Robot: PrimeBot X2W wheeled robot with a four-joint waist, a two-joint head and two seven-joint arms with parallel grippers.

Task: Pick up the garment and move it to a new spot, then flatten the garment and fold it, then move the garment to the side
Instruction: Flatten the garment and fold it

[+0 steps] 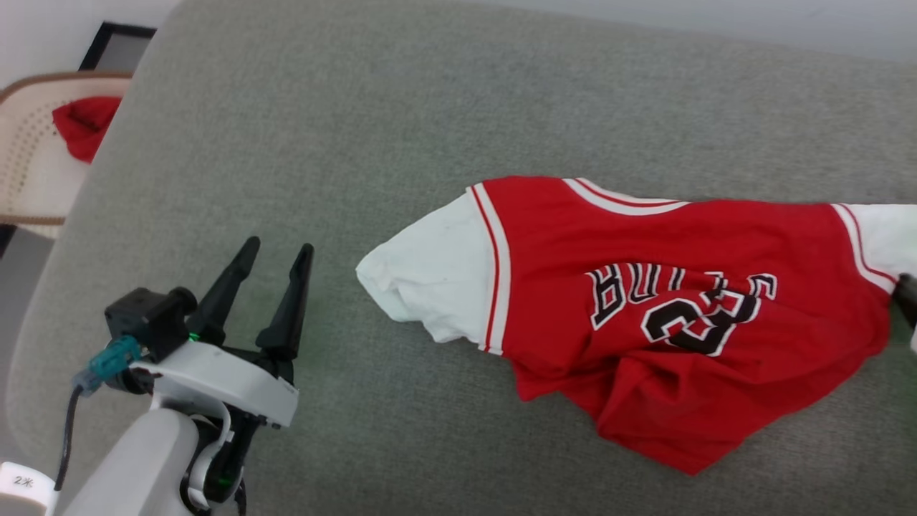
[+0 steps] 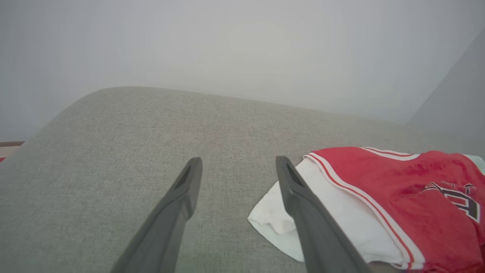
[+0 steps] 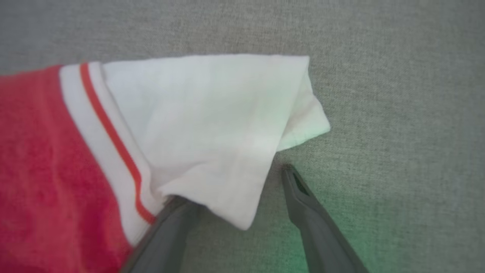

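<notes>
The garment [image 1: 673, 315], a red jersey with white sleeves and black lettering, lies rumpled on the grey cushion [image 1: 401, 107], right of centre. My left gripper [image 1: 276, 251] stands open at the lower left, a short way left of the near white sleeve [image 1: 430, 276]. In the left wrist view the gripper [image 2: 238, 161] points past that sleeve [image 2: 273, 223], with nothing between its fingers. At the garment's far right end my right gripper [image 3: 235, 189] is open. The other white sleeve [image 3: 212, 132] drapes over its left fingertip, and the right finger [image 3: 303, 204] rests on bare cushion.
A beige woven basket [image 1: 29, 165] holding a small plain red cloth [image 1: 86, 125] sits off the cushion's left edge. Broad grey cushion lies open behind and to the left of the garment. A pale wall [image 2: 242, 45] rises beyond the far edge.
</notes>
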